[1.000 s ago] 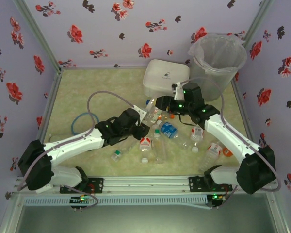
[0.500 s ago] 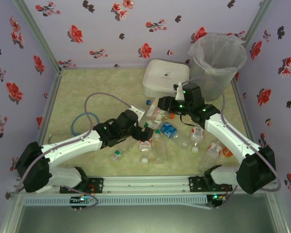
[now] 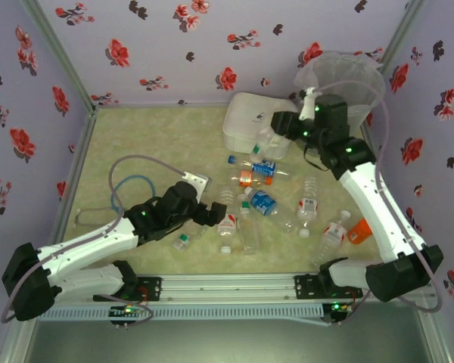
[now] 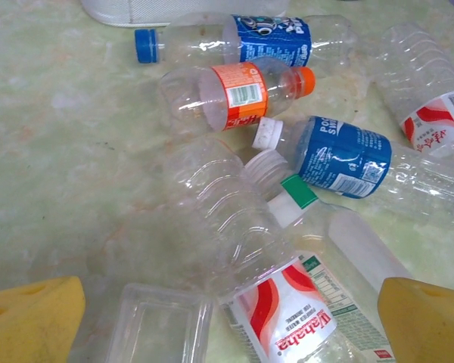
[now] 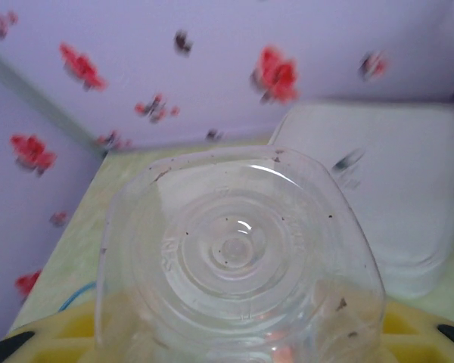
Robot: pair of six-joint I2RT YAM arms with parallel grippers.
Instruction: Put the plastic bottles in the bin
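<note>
I held right gripper (image 3: pixel 284 128) up near bin (image 3: pixel 372 87), far right, jaws clamped on clear bottle (image 5: pixel 238 249). Left gripper (image 4: pixel 227 333) hovered low, jaws wide, over red-label bottle (image 4: pixel 291 329). Roughly ten bottles (image 3: pixel 262 202) lay on tabletop (image 3: pixel 129 136); I judged most work left.

Soft, even light, faint shadows on the bench (image 3: pixel 121 144); right wrist view blurred (wall flowers (image 5: pixel 276 72) smear); plastic bottles (image 4: pixel 242 94) glint.
</note>
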